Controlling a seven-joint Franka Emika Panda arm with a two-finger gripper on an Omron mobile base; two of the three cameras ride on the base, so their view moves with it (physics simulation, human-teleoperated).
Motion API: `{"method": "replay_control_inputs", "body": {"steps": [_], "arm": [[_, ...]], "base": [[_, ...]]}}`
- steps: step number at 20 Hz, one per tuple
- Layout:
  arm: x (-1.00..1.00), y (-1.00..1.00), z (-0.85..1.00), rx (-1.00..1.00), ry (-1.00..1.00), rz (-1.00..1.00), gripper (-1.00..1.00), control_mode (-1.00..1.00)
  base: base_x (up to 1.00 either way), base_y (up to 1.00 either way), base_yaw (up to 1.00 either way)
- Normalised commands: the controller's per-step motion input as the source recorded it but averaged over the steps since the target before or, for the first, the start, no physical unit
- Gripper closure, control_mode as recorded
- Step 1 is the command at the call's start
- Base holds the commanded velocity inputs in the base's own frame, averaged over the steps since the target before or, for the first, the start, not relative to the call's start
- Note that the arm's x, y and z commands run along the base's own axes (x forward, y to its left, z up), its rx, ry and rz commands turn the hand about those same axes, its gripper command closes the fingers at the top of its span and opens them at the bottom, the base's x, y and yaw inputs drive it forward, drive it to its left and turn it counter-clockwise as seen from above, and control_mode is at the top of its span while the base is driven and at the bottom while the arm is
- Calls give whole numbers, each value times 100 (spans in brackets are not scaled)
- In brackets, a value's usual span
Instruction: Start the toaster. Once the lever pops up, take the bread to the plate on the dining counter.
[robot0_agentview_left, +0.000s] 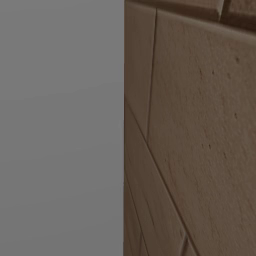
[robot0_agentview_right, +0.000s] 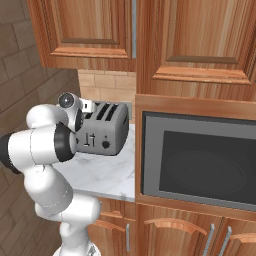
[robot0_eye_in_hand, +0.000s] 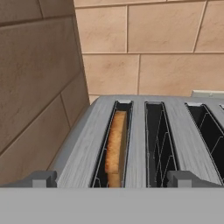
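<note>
Now bread (robot0_eye_in_hand: 115, 146) upright in toaster (robot0_eye_in_hand: 135, 140) leftmost slot; neighbouring slots bare; pincer (robot0_eye_in_hand: 112, 178) spread wide above.

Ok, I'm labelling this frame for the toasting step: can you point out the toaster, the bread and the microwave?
toaster (robot0_agentview_right: 102, 136): right base view, on its silver front face.
bread (robot0_eye_in_hand: 115, 146): hand view, on the slice's browned top edge in the leftmost slot.
microwave (robot0_agentview_right: 200, 160): right base view, on its dark door glass.
</note>
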Motion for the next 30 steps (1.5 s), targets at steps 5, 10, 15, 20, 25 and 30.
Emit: {"method": "replay_control_inputs", "body": {"steps": [5, 10, 15, 20, 25, 30], "arm": [[0, 0, 0, 0, 1, 0, -100, -100], [0, 0, 0, 0, 0, 0, -100, -100], [0, 0, 0, 0, 0, 0, -100, -100], [0, 0, 0, 0, 0, 0, -100, -100], [0, 0, 0, 0, 0, 0, -100, -100], [0, 0, 0, 0, 0, 0, -100, -100]], "base": [[0, 0, 0], [0, 0, 0], [0, 0, 0], [0, 0, 0], [0, 0, 0], [0, 0, 0]]}}
